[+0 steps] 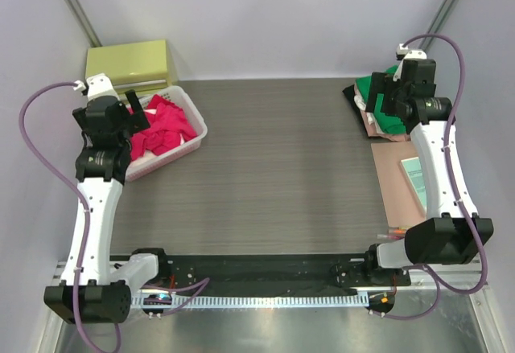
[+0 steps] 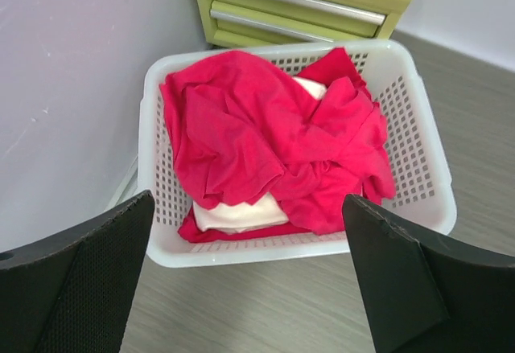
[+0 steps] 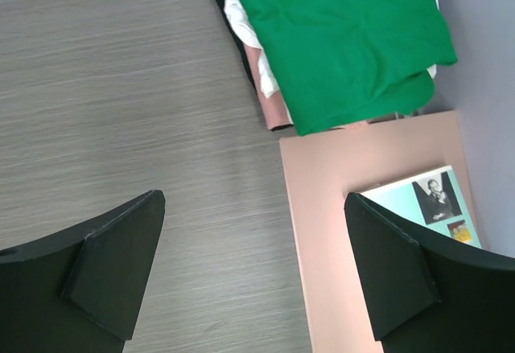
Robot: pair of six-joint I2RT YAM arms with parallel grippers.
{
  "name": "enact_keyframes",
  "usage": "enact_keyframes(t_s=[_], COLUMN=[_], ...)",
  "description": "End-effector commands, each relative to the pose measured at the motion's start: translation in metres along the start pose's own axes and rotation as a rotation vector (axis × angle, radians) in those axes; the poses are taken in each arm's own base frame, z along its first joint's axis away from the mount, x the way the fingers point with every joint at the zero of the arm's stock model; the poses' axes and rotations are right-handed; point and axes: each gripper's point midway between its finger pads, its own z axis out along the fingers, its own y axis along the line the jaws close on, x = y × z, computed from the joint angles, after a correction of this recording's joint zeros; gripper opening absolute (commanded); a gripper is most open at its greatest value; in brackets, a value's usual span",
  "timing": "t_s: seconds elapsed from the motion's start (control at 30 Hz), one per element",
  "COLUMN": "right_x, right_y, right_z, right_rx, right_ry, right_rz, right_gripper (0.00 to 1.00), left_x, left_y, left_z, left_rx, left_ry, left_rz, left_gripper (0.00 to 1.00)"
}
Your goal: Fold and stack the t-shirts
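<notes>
Left gripper (image 2: 248, 200), spread wide and empty, faces the crumpled red cloth t-shirt (image 2: 257, 128) in the white slatted plastic basket (image 2: 414, 152), frame centre; best pinch 1 layer only. Right gripper (image 3: 253, 200) also released.

- A folded green t-shirt (image 3: 346, 39) tops a stack (image 3: 269, 96) with white, pink and black edges showing.
- A teal book (image 3: 426, 208) lies on a pink mat (image 3: 338, 168).
- The end effector (image 3: 253, 204) gapes wide over the worktop (image 3: 121, 88).
</notes>
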Motion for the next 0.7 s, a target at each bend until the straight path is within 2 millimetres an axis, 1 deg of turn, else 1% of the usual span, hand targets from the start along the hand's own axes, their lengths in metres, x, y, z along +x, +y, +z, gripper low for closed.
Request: enact_keyframes(t_s=[0.0,0.03,0.07,0.1,0.13,0.17,0.2,0.23,0.27,0.33,0.37,0.4,0.43,0.47,0.5,0.53,0.57,0.6,0.67], right_x=[-0.009,-0.017,-0.024,-0.017,-0.013,-0.002,-0.002,0.005,0.014,0.015,0.017,0.012,0.01,0.003,0.006,0.003,-0.007,0.0,-0.004], right_y=[-0.009,-0.001,0.0,0.001,-0.001,-0.005,-0.009,-0.014,-0.017,-0.018,-0.018,-0.018,-0.019,-0.019,-0.019,-0.019,-0.018,-0.016,-0.014], right_z=[-0.016,-0.03,-0.031,-0.029,-0.024,-0.021,-0.019,-0.009,-0.006,-0.006,-0.007,-0.01,-0.014,-0.02,-0.021,-0.024,-0.025,-0.029,-0.031], right_rx=[0.037,-0.018,-0.022,-0.026,-0.013,0.008,0.032,0.065,0.083,0.093,0.094,0.097,0.106,0.105,0.107,0.108,0.097,0.083,0.063], right_ry=[-0.05,-0.111,-0.157,-0.145,-0.124,-0.069,-0.047,0.001,0.049,0.07,0.082,0.067,0.055,0.013,0.001,-0.028,-0.091,-0.113,-0.161], right_rz=[-0.002,0.004,0.026,0.033,0.033,0.024,0.017,-0.003,-0.013,-0.008,-0.001,0.018,0.038,0.075,0.087,0.105,0.127,0.136,0.142], right_gripper=[1.0,1.0,1.0,1.0,1.0,1.0,1.0,1.0,1.0,1.0,1.0,1.0,1.0,1.0,1.0,1.0,1.0,1.0,1.0], left_x=[0.001,-0.001,0.006,0.009,0.016,0.023,0.032,0.04,0.041,0.049,0.047,0.047,0.047,0.046,0.046,0.045,0.047,0.045,0.047], left_y=[0.007,0.006,0.004,0.004,0.0,-0.006,-0.005,-0.009,-0.008,-0.004,-0.001,0.007,0.009,0.011,0.013,0.013,0.013,0.01,0.005], left_z=[-0.006,-0.004,-0.003,-0.003,-0.002,-0.002,-0.002,0.001,0.002,0.007,0.008,0.007,0.006,0.005,0.004,0.002,-0.001,-0.003,-0.005], left_rx=[-0.031,-0.026,-0.016,-0.013,0.005,0.037,0.032,0.038,0.033,0.0,-0.023,-0.067,-0.082,-0.093,-0.097,-0.093,-0.083,-0.061,-0.021], left_ry=[0.053,0.033,0.044,0.044,0.066,0.096,0.139,0.178,0.189,0.232,0.232,0.242,0.245,0.244,0.24,0.233,0.225,0.207,0.198], left_rz=[0.024,0.018,0.021,0.001,0.006,0.011,0.014,0.02,0.025,0.042,0.044,0.054,0.062,0.059,0.058,0.052,0.045,0.034,0.021], left_gripper=[1.0,1.0,1.0,1.0,1.0,1.0,1.0,1.0,1.0,1.0,1.0,1.0,1.0,1.0,1.0,1.0,1.0,1.0,1.0])
